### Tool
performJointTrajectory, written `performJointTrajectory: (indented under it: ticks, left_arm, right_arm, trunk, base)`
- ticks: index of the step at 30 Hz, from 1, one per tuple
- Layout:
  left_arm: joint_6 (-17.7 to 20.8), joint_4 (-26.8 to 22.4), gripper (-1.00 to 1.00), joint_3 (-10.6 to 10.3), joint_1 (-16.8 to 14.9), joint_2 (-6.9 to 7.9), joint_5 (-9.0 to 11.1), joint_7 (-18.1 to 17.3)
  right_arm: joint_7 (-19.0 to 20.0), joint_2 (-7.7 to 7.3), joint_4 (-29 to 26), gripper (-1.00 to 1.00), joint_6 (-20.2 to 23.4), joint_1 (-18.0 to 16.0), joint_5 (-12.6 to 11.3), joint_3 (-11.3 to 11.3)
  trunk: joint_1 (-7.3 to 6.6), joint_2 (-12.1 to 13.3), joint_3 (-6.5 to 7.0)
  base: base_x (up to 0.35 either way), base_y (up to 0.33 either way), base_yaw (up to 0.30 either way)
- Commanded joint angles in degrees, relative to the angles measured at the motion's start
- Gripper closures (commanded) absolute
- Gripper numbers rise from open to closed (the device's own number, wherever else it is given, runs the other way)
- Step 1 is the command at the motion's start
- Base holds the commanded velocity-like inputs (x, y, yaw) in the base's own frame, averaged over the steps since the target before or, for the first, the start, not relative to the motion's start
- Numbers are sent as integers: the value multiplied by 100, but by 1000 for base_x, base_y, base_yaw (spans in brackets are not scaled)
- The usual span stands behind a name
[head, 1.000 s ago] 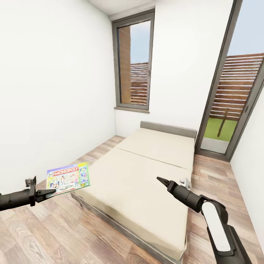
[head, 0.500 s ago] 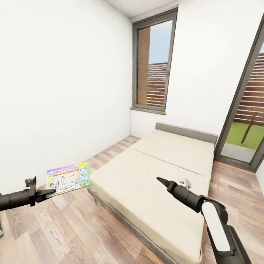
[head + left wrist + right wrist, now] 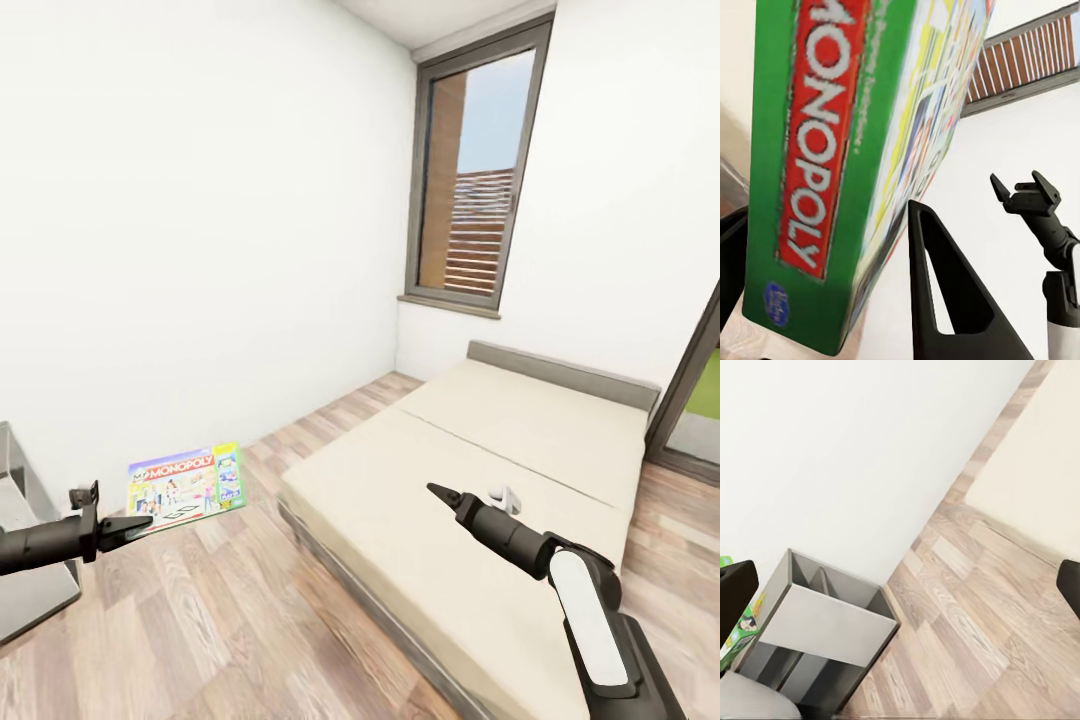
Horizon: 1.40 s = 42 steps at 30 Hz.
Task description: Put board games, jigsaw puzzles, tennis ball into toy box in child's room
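Camera swung left; left tool (image 3: 128, 524) grips board game (image 3: 186, 488).

Floor (image 3: 230, 620): wood planks, visible grain.
Mattress (image 3: 480, 480): matt cream cloth.
Board game (image 3: 186, 487): glossy printed card.
Walls (image 3: 200, 220): smooth matt white.

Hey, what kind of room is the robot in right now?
Most likely a bedroom: a low bed with a cream mattress, a wood-plank floor, and a tall window. The left gripper holds a Monopoly box.
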Motion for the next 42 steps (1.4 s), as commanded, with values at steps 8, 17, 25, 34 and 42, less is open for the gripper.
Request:
performJointTrajectory:
  ticks: [8, 17, 25, 34, 42]
  left_arm:
    - [58, 1, 100, 1, -6, -2, 5, -25]
    - [51, 1, 100, -1, -10, -5, 5, -25]
    - [44, 1, 100, 3, -12, -5, 5, -25]
    - [25, 1, 100, -1, -12, -11, -4, -25]
    - [18, 1, 100, -1, -12, -13, -4, -25]
  right_arm:
    - [46, 6, -3, -100, 36, -4, 35, -18]
    - [45, 6, 0, -100, 36, -4, 50, -18]
    - [45, 12, 2, -100, 36, -4, 62, -16]
    - [45, 14, 6, -100, 36, -4, 76, -17]
    - [46, 15, 6, -100, 34, -4, 78, -18]
  trunk:
    - [-175, 316, 136]
    - [-373, 677, 298]
    - [-549, 998, 441]
    - [-746, 1359, 603]
    - [-922, 1680, 747]
  base:
    - [0, 0, 290]
    - [0, 0, 290]
    - [0, 0, 291]
    - [0, 0, 291]
    - [0, 0, 291]
